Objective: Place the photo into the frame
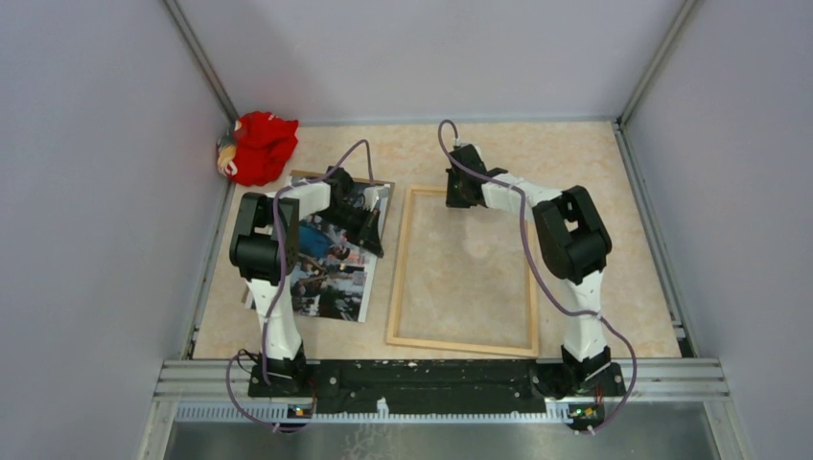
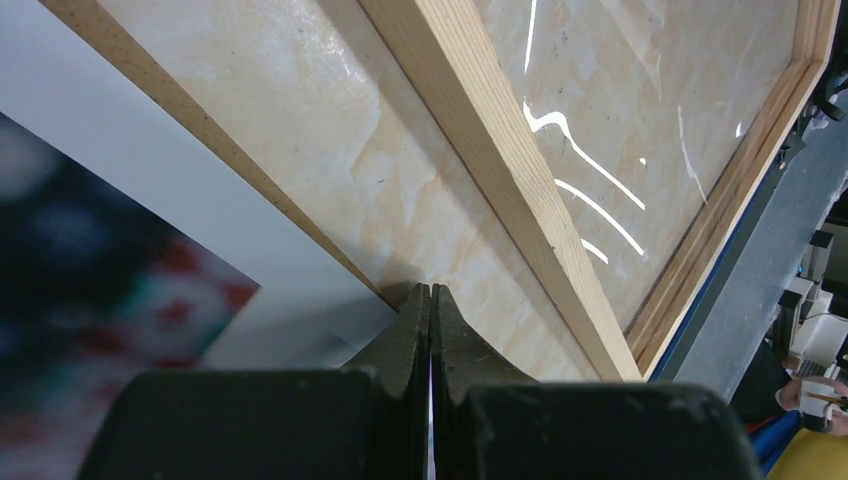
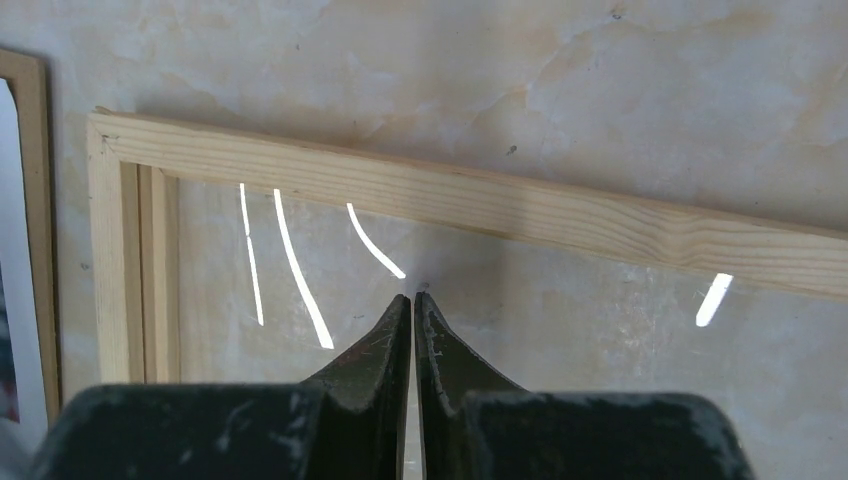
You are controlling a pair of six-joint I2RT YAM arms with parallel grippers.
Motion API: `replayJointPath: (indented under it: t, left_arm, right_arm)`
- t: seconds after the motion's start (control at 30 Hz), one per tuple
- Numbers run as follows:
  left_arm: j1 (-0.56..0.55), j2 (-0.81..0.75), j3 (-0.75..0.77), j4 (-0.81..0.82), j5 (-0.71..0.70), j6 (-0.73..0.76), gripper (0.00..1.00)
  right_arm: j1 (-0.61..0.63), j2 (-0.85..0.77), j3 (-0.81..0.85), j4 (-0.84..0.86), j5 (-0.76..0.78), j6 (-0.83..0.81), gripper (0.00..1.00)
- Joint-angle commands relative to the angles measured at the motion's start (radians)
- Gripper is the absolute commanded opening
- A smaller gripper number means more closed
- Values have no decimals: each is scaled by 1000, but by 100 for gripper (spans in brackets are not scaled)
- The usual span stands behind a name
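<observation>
A red soft toy of bunched fabric (image 1: 261, 146), with a pale patch on its left side, sits in the far left corner as I look out, pressed against the wall. Just beside its near edge lies a flat brown cardboard board (image 1: 309, 175); I see only a narrow rim of it, and my left wrist camera shows that rim as a thin tan strip (image 2: 200, 130) lying flat on the tabletop. The tabletop is a beige, marble-patterned sheet (image 1: 537, 153). Plain pale grey wall panels (image 1: 96, 192) close it in on three sides, joined by slim metal corner posts (image 1: 201, 57). A ribbed aluminium rail (image 1: 441, 367) runs along the near edge.
</observation>
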Motion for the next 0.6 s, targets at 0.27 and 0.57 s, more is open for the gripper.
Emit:
replayJointPath:
  t: [0.27, 0.57]
  left_arm:
    - [23, -73, 68, -40, -11, 26, 0]
    - [132, -119, 230, -174, -58, 56, 4]
  right_arm:
    - [5, -28, 113, -9, -40, 13, 5]
    - [73, -93, 154, 10, -140, 94, 46]
